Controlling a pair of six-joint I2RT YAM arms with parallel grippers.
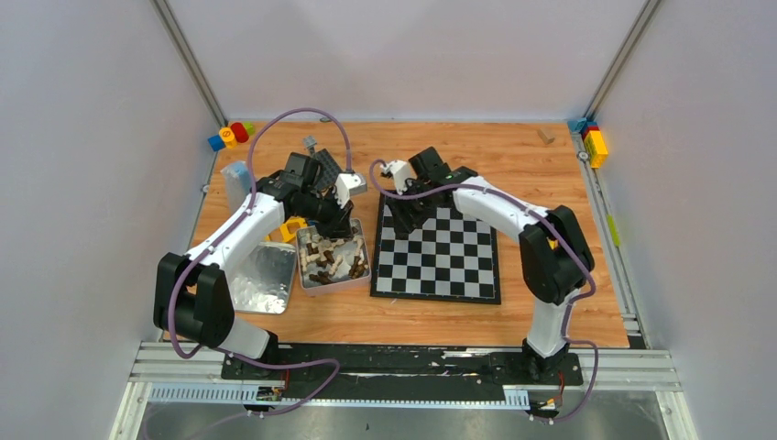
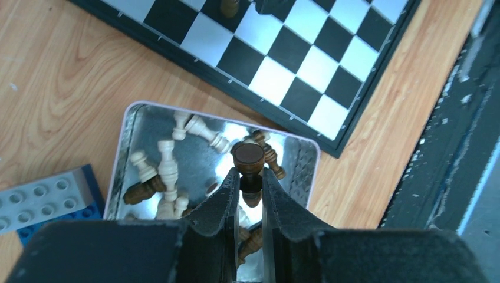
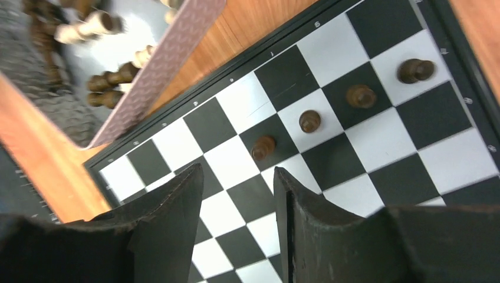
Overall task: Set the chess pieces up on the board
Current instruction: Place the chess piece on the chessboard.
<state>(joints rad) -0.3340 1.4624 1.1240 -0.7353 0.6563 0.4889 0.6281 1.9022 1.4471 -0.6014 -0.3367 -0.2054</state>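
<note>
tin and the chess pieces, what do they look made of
The tin looks like thin shiny metal: its floor mirrors the pieces and one wall has a pressed diamond pattern. The dark piece between the left fingers looks like stained turned wood with a soft sheen; the cream pieces likewise, paler, though moulded plastic cannot be ruled out.

On your wooden tabletop [image 1: 513, 151] you have a metal tin [image 1: 334, 287] with a second shiny tray [image 1: 257, 280] just left of it (both open side up). A dark grey studded baseplate [image 1: 325, 170] sits beyond the tin. Coloured bricks cluster in the far left corner [image 1: 231, 135] and the far right corner [image 1: 594, 142].
</note>
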